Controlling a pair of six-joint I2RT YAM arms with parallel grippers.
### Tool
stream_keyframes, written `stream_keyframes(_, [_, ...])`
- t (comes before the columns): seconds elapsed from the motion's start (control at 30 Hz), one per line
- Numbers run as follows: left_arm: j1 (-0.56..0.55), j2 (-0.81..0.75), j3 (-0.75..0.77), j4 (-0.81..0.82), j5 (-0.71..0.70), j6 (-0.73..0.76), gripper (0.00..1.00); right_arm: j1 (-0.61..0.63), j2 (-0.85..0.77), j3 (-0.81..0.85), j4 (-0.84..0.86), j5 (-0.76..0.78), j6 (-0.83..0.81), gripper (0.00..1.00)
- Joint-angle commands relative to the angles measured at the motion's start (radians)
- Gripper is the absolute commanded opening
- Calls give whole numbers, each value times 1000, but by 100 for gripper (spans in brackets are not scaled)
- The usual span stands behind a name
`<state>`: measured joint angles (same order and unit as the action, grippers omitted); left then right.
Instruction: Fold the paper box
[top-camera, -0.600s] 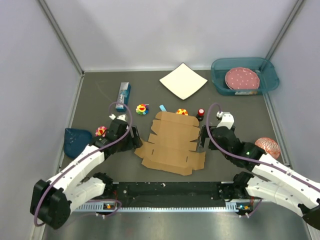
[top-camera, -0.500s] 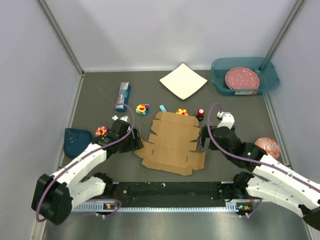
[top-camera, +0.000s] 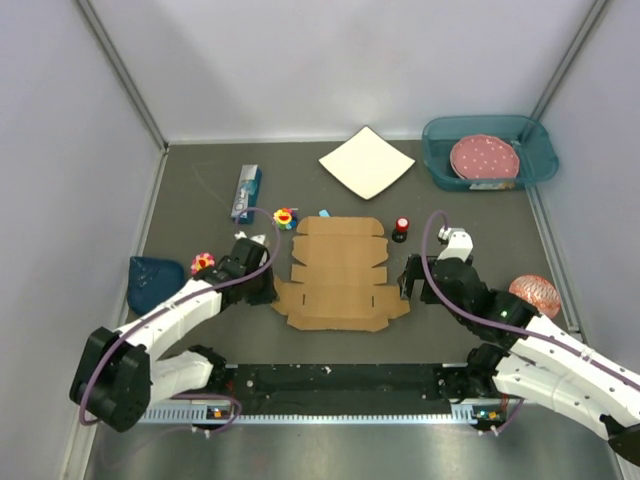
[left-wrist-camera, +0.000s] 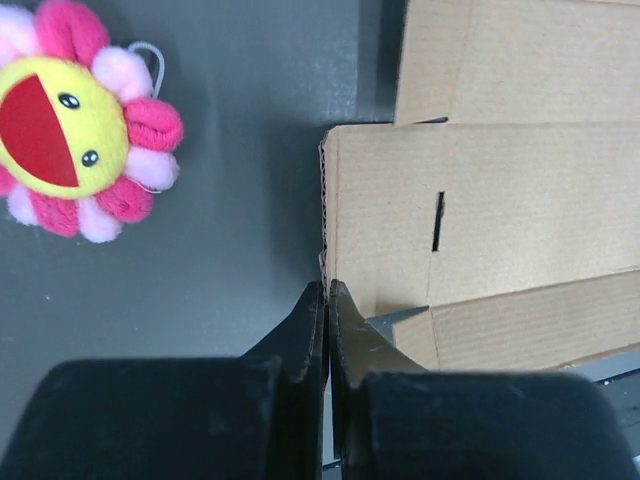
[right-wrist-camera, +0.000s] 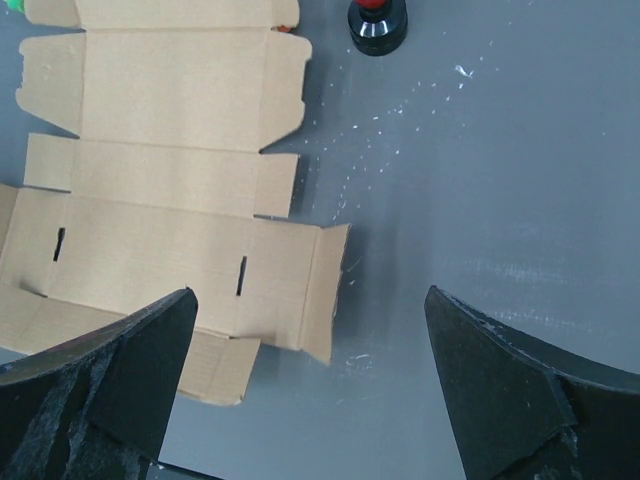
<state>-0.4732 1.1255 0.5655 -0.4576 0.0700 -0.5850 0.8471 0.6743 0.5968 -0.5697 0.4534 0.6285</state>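
Pincers first, nearest you. Your left gripper (left-wrist-camera: 326, 290) is sitting with its fingers pressed flat together at the left edge of the plain brown die-cut cardboard sheet, the paper box (top-camera: 338, 275). A moment ago they were standing wide. Whether a sliver of flap is caught between them, you are not seeing. Your right gripper (right-wrist-camera: 310, 292) is hanging spread wide just off the sheet's right flap, holding nothing. The sheet is lying flat mid-table between both arms, now squared to the table where it was skewed. It is looking lined up, with every flap still waiting to be raised. Left of the closed fingers a pink-and-yellow plush flower (left-wrist-camera: 70, 150) is lying. Farther back, a white square sheet (top-camera: 366, 161) is resting.
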Motion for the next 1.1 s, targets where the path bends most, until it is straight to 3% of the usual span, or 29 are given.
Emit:
stream_keyframes(0.0, [-12, -58, 74, -18, -22, 53, 0, 4, -4, 55, 4, -13, -21, 98])
stream_keyframes(0.33, [-41, -285, 319, -64, 39, 198, 0, 4, -31, 279, -52, -68, -104, 97])
stream_keyframes(0.6, [-48, -234, 462, -76, 351, 370, 0, 3, -41, 452, -99, -76, -206, 96])
stream_keyframes(0.8, [-76, -188, 595, -185, 419, 517, 0, 4, -93, 509, -136, -61, -236, 96])
stream_keyframes(1.07, [-76, -225, 760, -128, 522, 547, 0, 4, -143, 601, -147, -79, -242, 96])
